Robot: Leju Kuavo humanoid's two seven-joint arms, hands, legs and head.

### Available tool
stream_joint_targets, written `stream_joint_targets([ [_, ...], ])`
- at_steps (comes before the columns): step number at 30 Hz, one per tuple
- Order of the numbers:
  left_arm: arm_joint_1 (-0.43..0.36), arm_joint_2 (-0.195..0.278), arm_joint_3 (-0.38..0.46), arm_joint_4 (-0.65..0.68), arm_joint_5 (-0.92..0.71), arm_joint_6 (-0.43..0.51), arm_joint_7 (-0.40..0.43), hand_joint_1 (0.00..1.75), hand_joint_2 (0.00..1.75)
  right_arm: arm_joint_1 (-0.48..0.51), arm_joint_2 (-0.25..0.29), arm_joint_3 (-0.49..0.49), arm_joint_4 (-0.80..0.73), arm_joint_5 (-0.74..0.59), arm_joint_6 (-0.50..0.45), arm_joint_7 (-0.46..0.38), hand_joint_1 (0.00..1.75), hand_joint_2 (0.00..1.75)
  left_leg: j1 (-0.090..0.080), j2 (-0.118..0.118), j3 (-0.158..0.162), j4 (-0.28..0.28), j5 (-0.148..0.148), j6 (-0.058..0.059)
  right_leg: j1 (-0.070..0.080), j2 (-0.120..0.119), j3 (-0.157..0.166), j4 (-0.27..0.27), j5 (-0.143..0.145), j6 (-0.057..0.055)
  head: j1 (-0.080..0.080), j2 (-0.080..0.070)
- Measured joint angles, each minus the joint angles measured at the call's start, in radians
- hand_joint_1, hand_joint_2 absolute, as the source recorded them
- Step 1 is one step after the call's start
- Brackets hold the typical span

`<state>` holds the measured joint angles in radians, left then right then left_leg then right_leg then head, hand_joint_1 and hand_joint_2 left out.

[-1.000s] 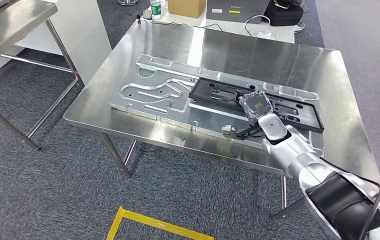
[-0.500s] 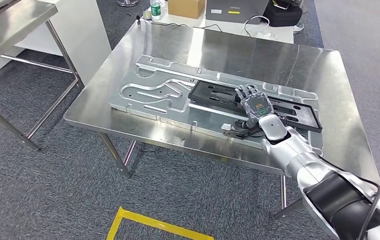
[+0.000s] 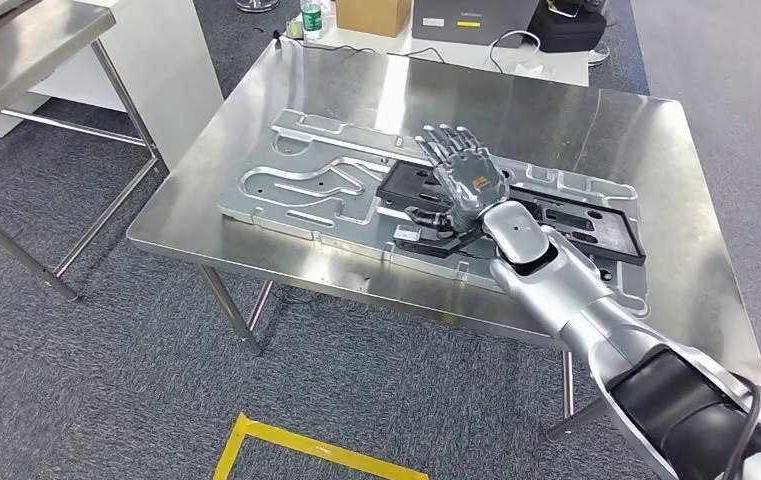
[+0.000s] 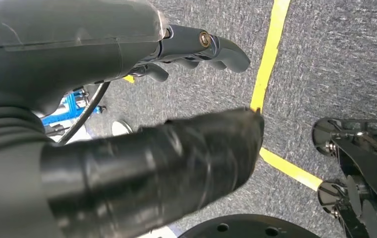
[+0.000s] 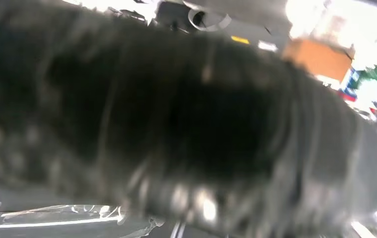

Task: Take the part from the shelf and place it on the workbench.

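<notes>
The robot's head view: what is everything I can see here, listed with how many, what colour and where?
Workbench: one, bare steel, centre of the head view.
Metal plate: one, silver with cut channels, flat on the workbench.
Black part: one, flat frame lying on the metal plate.
Second table: one, steel, far left.
Cardboard box: one, brown, beyond the workbench.
Bottle: one, green label, beside the box.
Black bag: one, on the white surface at the back.
Yellow tape: lines on the grey carpet.
Right hand: one, grey, fingers spread above the black part, holding nothing.
</notes>
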<state>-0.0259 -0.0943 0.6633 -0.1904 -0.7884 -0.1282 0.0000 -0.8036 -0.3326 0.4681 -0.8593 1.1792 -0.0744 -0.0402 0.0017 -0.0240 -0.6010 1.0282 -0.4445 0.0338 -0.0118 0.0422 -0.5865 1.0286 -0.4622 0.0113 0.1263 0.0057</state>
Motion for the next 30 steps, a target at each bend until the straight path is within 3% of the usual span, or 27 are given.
stream_joint_targets([
  [17, 0.001, -0.003, 0.021, 0.000, -0.038, 0.005, -0.014, 0.00, 0.00, 0.060, -0.009, 0.152, -0.367, -0.111, 0.017, -0.054, 0.00, 0.00, 0.000, 0.000, 0.000, 0.000, 0.000, -0.001, 0.000, 0.000, 0.000, 0.000, 0.000, 0.000, 0.000, 0.000],
  [30, 0.001, -0.003, 0.021, 0.000, -0.040, 0.006, -0.013, 0.00, 0.00, 0.079, -0.026, 0.180, -0.439, -0.118, 0.017, -0.054, 0.00, 0.00, 0.000, 0.001, 0.000, 0.000, 0.000, -0.001, 0.000, 0.000, 0.000, 0.000, 0.000, 0.000, 0.000, 0.000],
])
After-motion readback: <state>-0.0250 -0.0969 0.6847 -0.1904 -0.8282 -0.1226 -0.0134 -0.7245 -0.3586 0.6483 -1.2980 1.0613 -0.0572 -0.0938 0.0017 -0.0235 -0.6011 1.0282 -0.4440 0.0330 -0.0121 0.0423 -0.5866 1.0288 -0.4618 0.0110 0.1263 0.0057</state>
